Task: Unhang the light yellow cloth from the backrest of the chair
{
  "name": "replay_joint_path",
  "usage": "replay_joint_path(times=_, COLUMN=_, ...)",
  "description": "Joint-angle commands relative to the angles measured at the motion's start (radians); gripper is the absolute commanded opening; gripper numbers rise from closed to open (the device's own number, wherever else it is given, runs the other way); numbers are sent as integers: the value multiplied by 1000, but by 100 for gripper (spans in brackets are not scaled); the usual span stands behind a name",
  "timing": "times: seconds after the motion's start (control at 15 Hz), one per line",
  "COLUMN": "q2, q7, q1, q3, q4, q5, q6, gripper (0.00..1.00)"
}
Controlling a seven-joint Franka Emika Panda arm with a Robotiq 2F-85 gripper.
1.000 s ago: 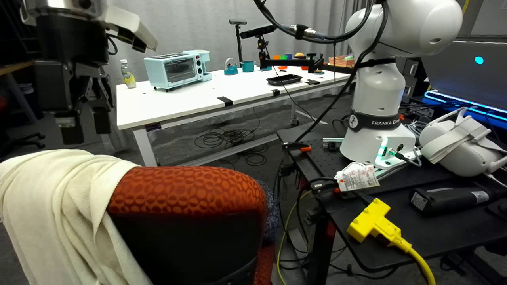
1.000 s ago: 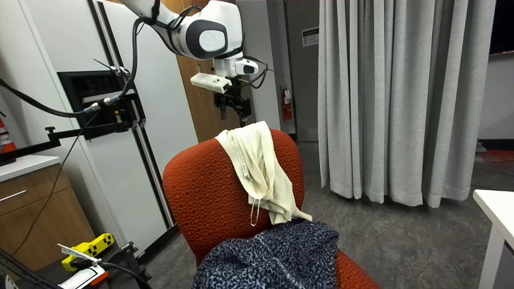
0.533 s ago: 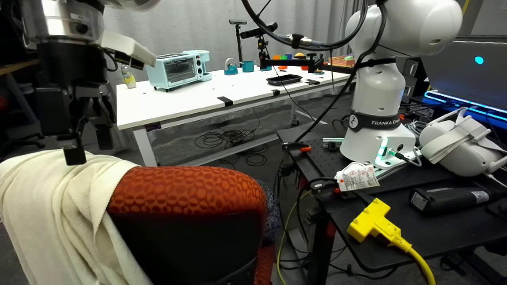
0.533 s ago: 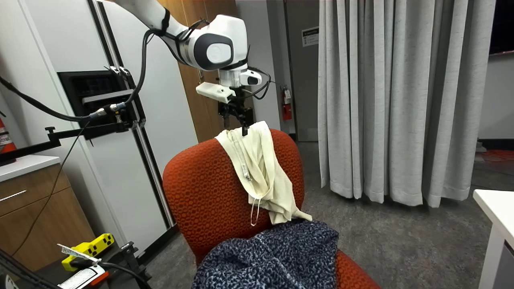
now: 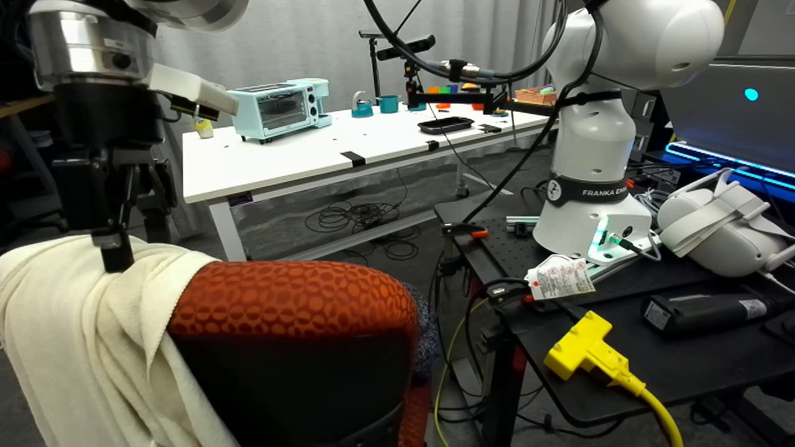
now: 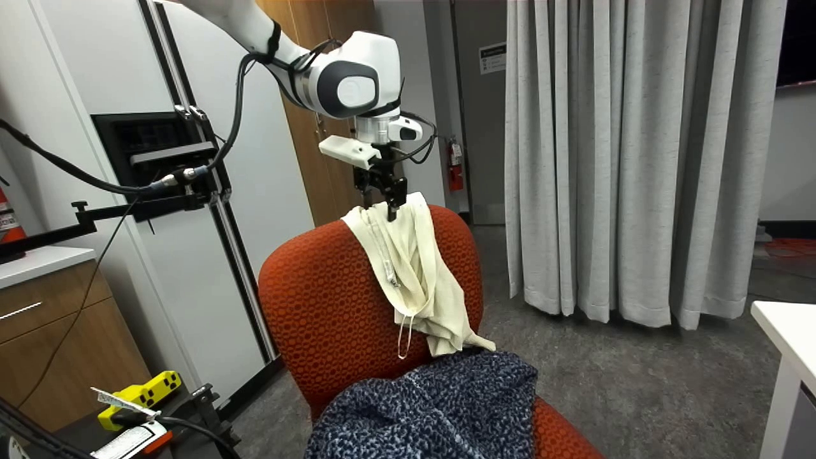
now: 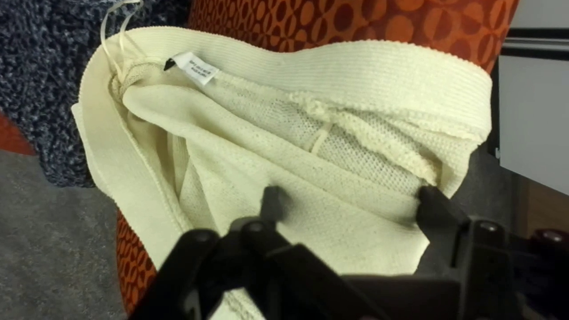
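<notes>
The light yellow cloth (image 5: 56,335) hangs over the backrest of the chair (image 5: 292,301), which is orange-red. In an exterior view the cloth (image 6: 417,274) drapes down the front of the backrest (image 6: 325,287). My gripper (image 5: 136,242) points down at the top fold of the cloth; it also shows in an exterior view (image 6: 380,207). One fingertip overlaps the cloth there, and the other is partly hidden behind the fold. In the wrist view my gripper (image 7: 350,195) is open, its fingers wide apart with loose cloth (image 7: 249,173) between and below them. I cannot tell whether the fingertips touch the cloth.
A dark blue knitted fabric (image 6: 433,408) lies on the chair seat. A white table (image 5: 298,164) with a toaster oven (image 5: 282,112) stands behind. A black cart (image 5: 621,372) with a yellow power splitter (image 5: 584,347) stands beside the chair.
My gripper has come down from above the backrest to the cloth's top fold, with one fingertip now lower over the cloth. The cloth and chair have not moved.
</notes>
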Motion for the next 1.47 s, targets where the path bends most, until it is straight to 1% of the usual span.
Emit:
replay_joint_path(times=0.0, q2=23, q7=9, q1=-21, q3=27, q4=37, q5=20, q6=11, gripper=50)
replay_joint_path(times=0.07, q2=18, q7=10, q1=-22, q3=28, q4=37, q5=19, q6=11, gripper=42)
replay_joint_path(times=0.27, q2=-4, q7=4, q1=-31, q3=28, q4=29, q5=26, q6=15, gripper=22)
replay_joint_path(times=0.4, q2=-24, q7=0, q1=-40, q3=27, q4=20, q5=34, q6=19, gripper=6)
replay_joint_path(times=0.47, q2=-33, q7=-2, q1=-44, q3=27, q4=16, q5=40, q6=20, gripper=1)
replay_joint_path(times=0.6, q2=-64, q7=-3, q1=-44, q3=26, q4=8, q5=37, q6=19, gripper=0)
replay_joint_path(times=0.73, q2=-100, q7=11, q1=-37, q3=24, q4=7, q5=27, q6=7, gripper=2)
replay_joint_path(times=1.0, q2=-208, q7=25, q1=-23, q3=24, q4=17, q5=-5, q6=-16, gripper=2)
replay_joint_path(times=1.2, q2=-303, q7=32, q1=-27, q3=10, q4=34, q5=-25, q6=-15, gripper=2)
replay_joint_path(times=1.4, q2=-379, q7=34, q1=-37, q3=-14, q4=75, q5=-44, q6=-29, gripper=2)
